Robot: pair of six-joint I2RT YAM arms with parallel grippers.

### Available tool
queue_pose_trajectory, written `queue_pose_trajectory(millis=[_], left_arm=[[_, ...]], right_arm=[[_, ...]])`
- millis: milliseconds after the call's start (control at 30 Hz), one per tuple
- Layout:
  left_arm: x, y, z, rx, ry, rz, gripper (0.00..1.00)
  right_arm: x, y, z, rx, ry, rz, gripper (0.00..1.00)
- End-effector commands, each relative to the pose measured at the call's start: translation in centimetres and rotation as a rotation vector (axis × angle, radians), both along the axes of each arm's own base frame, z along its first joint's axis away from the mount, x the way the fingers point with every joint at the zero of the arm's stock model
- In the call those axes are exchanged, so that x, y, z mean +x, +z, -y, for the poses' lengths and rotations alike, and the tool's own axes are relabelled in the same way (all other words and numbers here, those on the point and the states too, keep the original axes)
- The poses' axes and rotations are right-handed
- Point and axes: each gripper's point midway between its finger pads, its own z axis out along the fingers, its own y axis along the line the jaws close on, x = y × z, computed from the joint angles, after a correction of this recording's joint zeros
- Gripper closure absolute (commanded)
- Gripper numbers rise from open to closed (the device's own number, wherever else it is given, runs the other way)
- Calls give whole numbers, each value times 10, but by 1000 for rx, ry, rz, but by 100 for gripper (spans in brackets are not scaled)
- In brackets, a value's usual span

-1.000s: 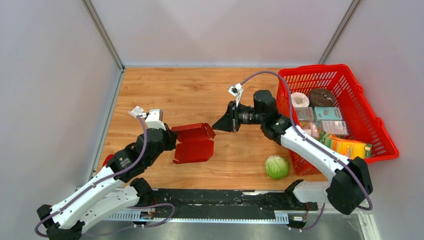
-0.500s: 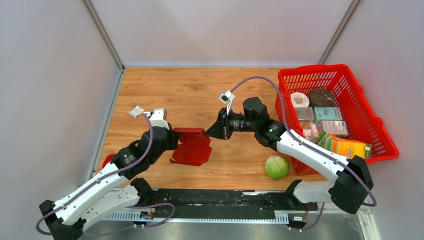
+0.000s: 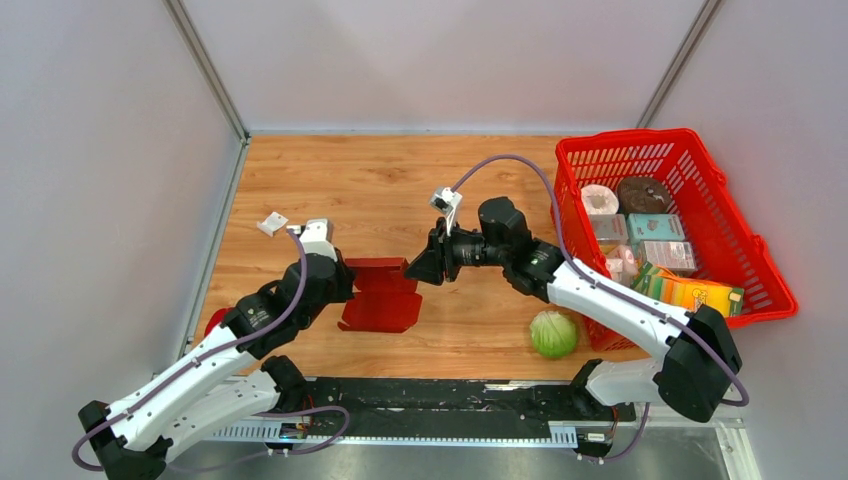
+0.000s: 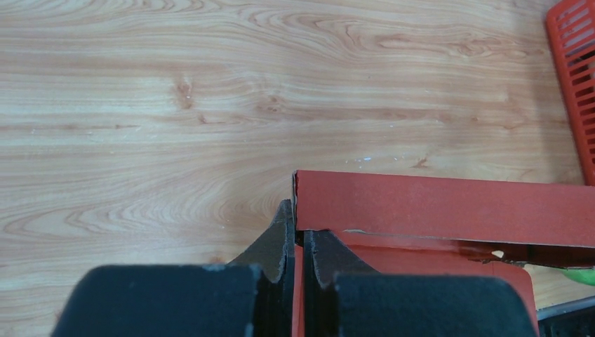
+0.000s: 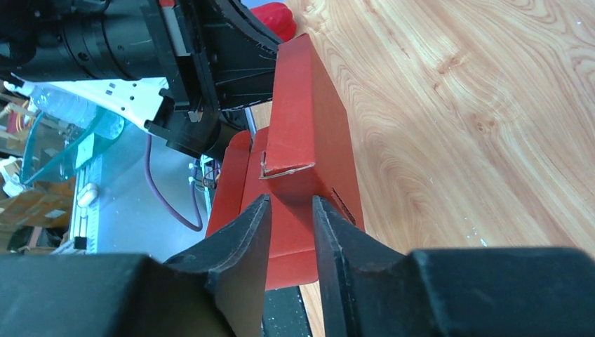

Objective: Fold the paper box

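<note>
The paper box point(image 3: 383, 293) is held up above the wooden table point(image 3: 400, 180), well apart from the red mesh basket point(image 3: 610, 138) on the side away from its open rim, and between the two arms. In the overhead view its long axis runs roughly across the table, one end pointing toward the basket and the other away from it. One long panel stands raised along the far edge, and a flatter panel lies on the near side. The left gripper point(image 4: 296, 232) is at the end farthest from the basket. In the left wrist view its jaws are pinched together on a thin cardboard edge just below the raised panel, so I record a firm hold on the box there. The right gripper point(image 5: 289, 207) is at the end nearest the basket and points away from the basket, along the box's long axis. In the right wrist view its jaws stand a narrow way apart, with the corner of the raised panel between them. Cardboard fills the gap, but I cannot tell whether the pads are bearing on it or only straddling it. I judge that the coming fold depends on this: the two grippers face each other along one axis, so the panel can be turned about its crease with the left hold as the anchor. A green cabbage point(image 3: 553, 334) sits near the basket's near corner, apart from the box.
</note>
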Motion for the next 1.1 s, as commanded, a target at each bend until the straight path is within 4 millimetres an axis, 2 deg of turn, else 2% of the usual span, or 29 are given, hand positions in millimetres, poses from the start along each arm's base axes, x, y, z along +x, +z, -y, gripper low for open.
queue_pose_trajectory(millis=[0,100,133,200,333,367,600,633,800,933,1067], left_arm=[[1,32,21,-105,-66,53,100],[1,33,19,-97,-56,48,100],[0,31,18,-94,-55,42,100],[0,30,17,-92,-39,25,100],[0,22,16,-57,-25,-20,100],[0,17,15,-35,-14,-48,100],[1,9,13,5,19,-103,100],[1,8,14,3,16,-107,100],[0,5,15,-2,19,-116,100],[-1,5,14,1,17,-116,100],[-1,8,12,-7,24,-108,100]], right_arm=[[-11,6,-6,32,69,98,64],[-9,3,-6,25,57,110,64],[0,0,-6,6,2,125,64],[2,-6,-8,-31,-23,146,64],[19,-17,-10,-91,-147,175,60],[28,-21,-8,-112,-204,179,60],[44,-35,-6,-176,-330,233,61],[52,-37,-2,-200,-383,252,62],[58,-46,2,-250,-447,299,66],[65,-47,9,-275,-507,322,69],[65,-47,9,-293,-523,339,71]])
